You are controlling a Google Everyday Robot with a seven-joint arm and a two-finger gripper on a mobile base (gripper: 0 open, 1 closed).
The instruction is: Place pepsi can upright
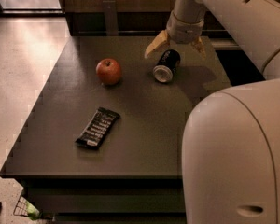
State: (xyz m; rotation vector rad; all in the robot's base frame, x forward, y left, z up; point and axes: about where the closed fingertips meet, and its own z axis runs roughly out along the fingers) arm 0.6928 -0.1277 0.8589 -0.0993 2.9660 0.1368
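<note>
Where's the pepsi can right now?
In the camera view, the dark navy metal pepsi can lies on its side at the far right of the dark table, right of the round red apple, beneath the open tool.

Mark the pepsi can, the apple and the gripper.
pepsi can [167, 65], camera view, middle of its dark side
apple [108, 71], camera view, middle of its red skin
gripper [175, 50], camera view, midway between open fingers, over the pepsi can

The arm [233, 13] is a smooth, rounded white shell with small dark oval dimples. Its gripper [175, 52], over the far side of the table [144, 143], has two tan fingers [155, 45] spread apart.
</note>
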